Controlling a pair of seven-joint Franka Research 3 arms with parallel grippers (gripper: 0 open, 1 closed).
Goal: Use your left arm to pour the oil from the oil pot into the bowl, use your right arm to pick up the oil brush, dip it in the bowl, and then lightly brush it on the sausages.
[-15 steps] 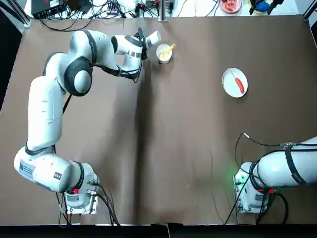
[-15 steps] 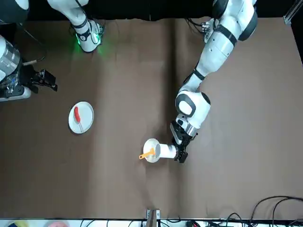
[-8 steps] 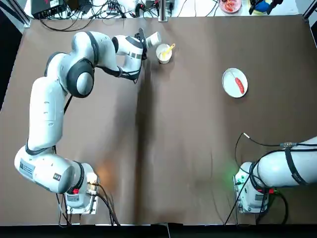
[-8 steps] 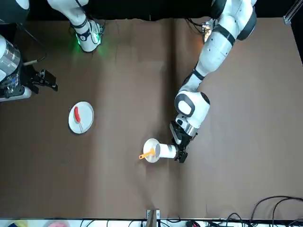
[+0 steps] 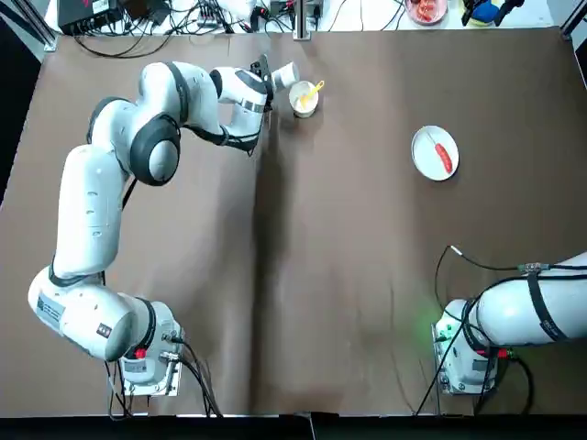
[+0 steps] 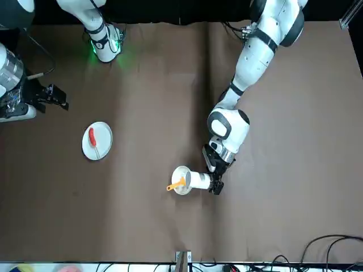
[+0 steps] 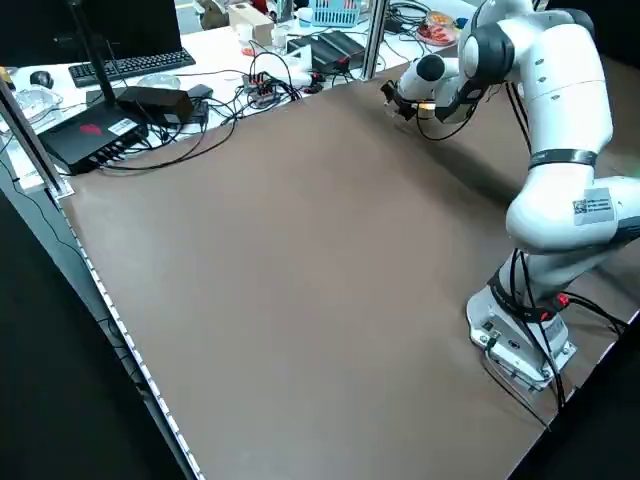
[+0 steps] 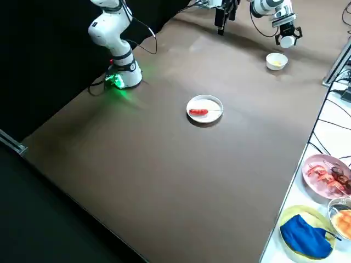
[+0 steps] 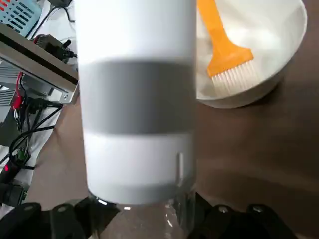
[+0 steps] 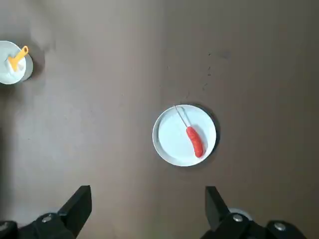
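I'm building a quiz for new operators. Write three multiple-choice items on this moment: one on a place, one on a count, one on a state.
1. Where is the oil brush?
A. On the plate beside the sausage
B. In the bowl
C. Flat on the table

2. How many sausages lie on the plate?
A. One
B. Two
C. Three

3. How is the oil pot held?
A. Standing upright on the table, untouched
B. Lying loose on the plate
C. Tipped sideways toward the bowl in the left pincer

Key: 1 B, the left wrist view shows its yellow handle and pale bristles inside the bowl. 2 A, a single red sausage is on it. 3 C, the left pincer grips it near level, its end at the bowl's rim. The right pincer hangs open, well away from the plate.
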